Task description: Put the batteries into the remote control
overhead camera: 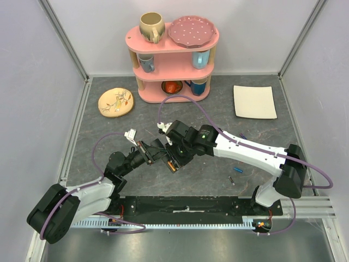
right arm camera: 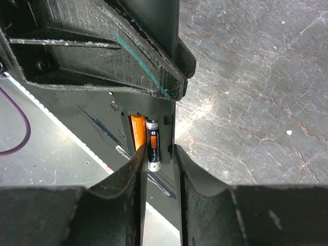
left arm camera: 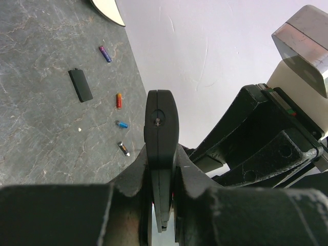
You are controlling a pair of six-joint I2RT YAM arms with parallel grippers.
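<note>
Above the middle of the worktop (overhead camera: 109, 123), the left pincer (left arm camera: 163, 174) is clamping the remote control (left arm camera: 161, 128) while the right pincer (right arm camera: 159, 159) is hovering at its battery slot (right arm camera: 165, 128).
A dark battery (right arm camera: 153, 143) is lying straight ahead of the right pincer's slightly spread fingertips, its long axis running with the fingers and alongside an orange battery (right arm camera: 137, 130). A gap is showing beside it, so it is probably resting in the slot, unpinched. Loose batteries (overhead camera: 238, 170) are lying on the right arm's side, making that arm the nearer one.
</note>
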